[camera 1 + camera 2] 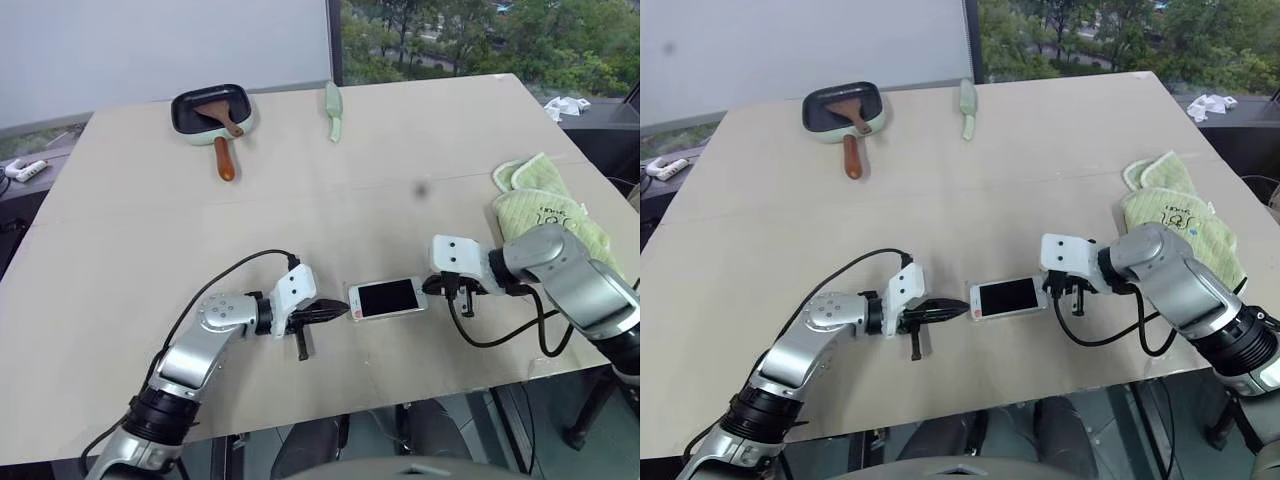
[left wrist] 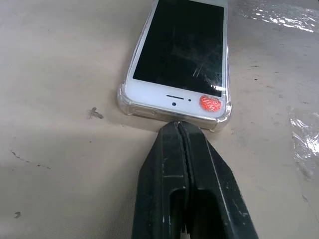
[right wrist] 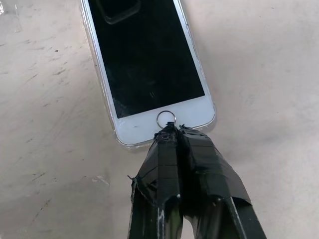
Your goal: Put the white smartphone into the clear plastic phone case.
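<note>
Both closed black grippers, left (image 2: 182,130) and right (image 3: 172,130), bracket my white smartphone (image 1: 386,297), seated in its clear plastic case (image 2: 130,106) mid-table (gripping nothing); I'd press evenly.

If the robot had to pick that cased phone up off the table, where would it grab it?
Probably across the two long edges, near the middle, coming from straight above. The white smartphone lies flat and face up inside the clear plastic phone case, so only the thin sides offer opposing surfaces. The raised case rim gives the jaws something to catch, though clear plastic may be slippery.
</note>
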`<state>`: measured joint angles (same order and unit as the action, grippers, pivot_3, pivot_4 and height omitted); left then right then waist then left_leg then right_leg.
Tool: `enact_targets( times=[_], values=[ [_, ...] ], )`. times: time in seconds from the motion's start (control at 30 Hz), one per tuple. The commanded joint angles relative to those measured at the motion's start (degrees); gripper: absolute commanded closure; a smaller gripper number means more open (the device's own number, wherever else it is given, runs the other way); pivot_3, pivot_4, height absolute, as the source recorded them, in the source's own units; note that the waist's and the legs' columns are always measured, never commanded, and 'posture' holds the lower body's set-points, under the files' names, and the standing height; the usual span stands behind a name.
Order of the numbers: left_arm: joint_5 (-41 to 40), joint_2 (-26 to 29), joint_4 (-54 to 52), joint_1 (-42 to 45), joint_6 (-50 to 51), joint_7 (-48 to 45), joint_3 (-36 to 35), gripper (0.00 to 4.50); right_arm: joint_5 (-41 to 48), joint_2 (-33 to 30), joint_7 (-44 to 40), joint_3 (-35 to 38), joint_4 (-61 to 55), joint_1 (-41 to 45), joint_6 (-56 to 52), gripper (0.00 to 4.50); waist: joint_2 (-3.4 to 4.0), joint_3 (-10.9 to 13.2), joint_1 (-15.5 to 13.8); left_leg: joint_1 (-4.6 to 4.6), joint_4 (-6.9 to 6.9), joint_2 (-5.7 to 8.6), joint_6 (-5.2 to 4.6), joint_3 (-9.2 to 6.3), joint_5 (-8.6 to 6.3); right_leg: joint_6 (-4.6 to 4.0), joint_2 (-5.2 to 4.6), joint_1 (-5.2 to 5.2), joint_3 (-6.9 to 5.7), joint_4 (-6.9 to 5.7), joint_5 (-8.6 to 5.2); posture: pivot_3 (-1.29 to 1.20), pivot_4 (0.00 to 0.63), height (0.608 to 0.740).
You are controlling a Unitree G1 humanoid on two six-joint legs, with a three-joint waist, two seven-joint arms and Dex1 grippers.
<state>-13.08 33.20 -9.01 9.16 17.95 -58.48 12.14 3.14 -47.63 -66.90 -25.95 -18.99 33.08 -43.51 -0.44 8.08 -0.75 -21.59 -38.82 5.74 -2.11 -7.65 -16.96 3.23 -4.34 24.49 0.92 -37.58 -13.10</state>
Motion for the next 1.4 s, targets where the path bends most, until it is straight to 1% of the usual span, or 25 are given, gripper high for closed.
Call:
enact_targets(
  times=[0.03, 0.23, 0.5, 0.57, 0.7, 0.8, 0.9, 1.0, 1.07, 1.13, 1.3, 1.4],
  values=[
    [0.7, -1.5, 0.4, 1.4, 0.0, 0.6, 2.0, 4.50, 0.6, 2.6, 0.1, -2.5, -2.0, -0.5, 0.0, 4.37, 0.00, 0.0, 0.0, 0.03, 0.00, 0.00, 0.00, 0.00, 0.00, 0.00, 0.00, -0.03, 0.00, 0.00, 0.00, 0.00, 0.150, 0.740],
    [1.1, -2.5, 0.6, 1.9, 0.1, 0.8, 2.4, 4.50, -0.9, 3.6, 0.1, -4.6, -2.5, -1.9, 0.1, 4.37, 0.02, 0.0, -0.3, 0.46, 0.08, 0.00, -0.01, -0.01, -0.01, 0.01, 0.00, -0.45, -0.01, 0.06, -0.01, 0.00, 0.150, 0.740],
    [1.3, -2.5, 0.6, 1.5, -0.1, 0.9, 2.3, 4.50, -1.7, 3.3, 0.3, -5.5, -1.3, -2.2, 1.2, 4.37, 0.01, 0.0, -0.6, 0.49, 0.11, 0.04, -0.07, -0.15, -0.04, 0.07, -0.03, -0.62, -0.17, 0.41, 0.02, 0.00, 0.150, 0.740],
    [1.2, -2.1, 0.5, 1.2, -0.2, 0.7, 2.0, 4.50, -0.4, 3.6, 0.3, -4.0, -1.4, -2.0, 0.6, 4.37, 0.02, 0.0, -0.6, 0.53, 0.13, 0.04, -0.07, -0.16, -0.04, 0.07, -0.03, -0.68, -0.18, 0.44, 0.02, 0.00, 0.150, 0.740],
    [1.3, -1.1, 1.0, 0.6, -0.9, 0.5, 1.2, 4.50, 7.6, 5.7, -0.7, 2.4, -4.1, -2.1, -3.1, 4.37, 0.03, 0.0, -0.5, 0.54, 0.19, 0.04, -0.07, -0.18, -0.05, 0.07, -0.03, -0.75, -0.19, 0.51, 0.02, 0.00, 0.150, 0.740],
    [0.8, -0.7, 1.0, 0.3, -1.1, 0.6, 0.6, 4.50, 13.0, 7.1, -0.9, 7.6, -5.0, -3.5, -1.4, 4.37, 0.05, 0.0, -0.2, 0.54, 0.36, 0.02, -0.07, -0.18, -0.04, 0.06, -0.03, -0.71, -0.18, 0.58, 0.02, 0.00, 0.150, 0.740],
    [-3.1, -0.3, -1.5, -0.3, -0.7, -1.1, -1.7, 4.50, 15.9, 6.9, -0.2, 12.2, -4.2, -5.6, 0.1, 4.37, 0.06, 0.0, -0.2, 0.55, 0.46, 0.02, -0.07, -0.21, -0.04, 0.06, -0.03, -0.71, -0.20, 0.69, 0.02, 0.00, 0.150, 0.740],
    [-5.9, 1.4, -3.2, -0.9, -0.7, -3.2, -3.9, 4.50, 16.0, 4.6, 0.0, 13.6, -3.3, -8.0, 2.0, 4.37, 0.06, 0.1, -0.1, 0.49, 0.49, 0.02, -0.08, -0.22, -0.05, 0.06, -0.03, -0.66, -0.21, 0.77, 0.02, 0.00, 0.150, 0.740],
    [-5.6, 2.7, -2.7, -0.5, -1.5, -3.9, -4.2, 4.50, 16.0, 3.9, 0.6, 13.9, -2.9, -9.0, 2.6, 4.37, 0.07, 0.1, -0.1, 0.40, 0.50, 0.02, -0.08, -0.21, -0.05, 0.06, -0.02, -0.54, -0.20, 0.77, 0.02, 0.00, 0.150, 0.740],
    [-5.4, 2.9, -1.2, 0.4, -2.4, -4.3, -4.2, 4.50, 15.2, 3.8, 1.5, 13.6, -1.5, -9.8, 3.9, 4.37, 0.09, 0.1, 0.0, 0.40, 0.52, 0.00, -0.08, -0.20, -0.05, 0.06, -0.02, -0.53, -0.20, 0.77, 0.02, 0.00, 0.150, 0.740],
    [-6.5, -0.3, -0.2, 3.0, -2.6, -4.5, -2.6, 4.50, 11.9, 4.5, 3.5, 11.2, 2.6, -10.6, 7.8, 4.37, 0.08, 0.1, 0.0, 0.40, 0.50, 0.00, -0.08, -0.16, -0.04, 0.06, -0.02, -0.54, -0.17, 0.76, 0.02, 0.00, 0.150, 0.740],
    [-5.3, -2.5, 0.2, 3.9, -2.6, -4.2, -0.1, 4.50, 10.0, 4.7, 4.4, 9.7, 4.6, -10.8, 9.1, 4.37, 0.08, 0.1, 0.0, 0.38, 0.51, 0.00, -0.08, -0.16, -0.04, 0.06, -0.01, -0.50, -0.16, 0.76, 0.02, 0.00, 0.150, 0.740]
  ],
)
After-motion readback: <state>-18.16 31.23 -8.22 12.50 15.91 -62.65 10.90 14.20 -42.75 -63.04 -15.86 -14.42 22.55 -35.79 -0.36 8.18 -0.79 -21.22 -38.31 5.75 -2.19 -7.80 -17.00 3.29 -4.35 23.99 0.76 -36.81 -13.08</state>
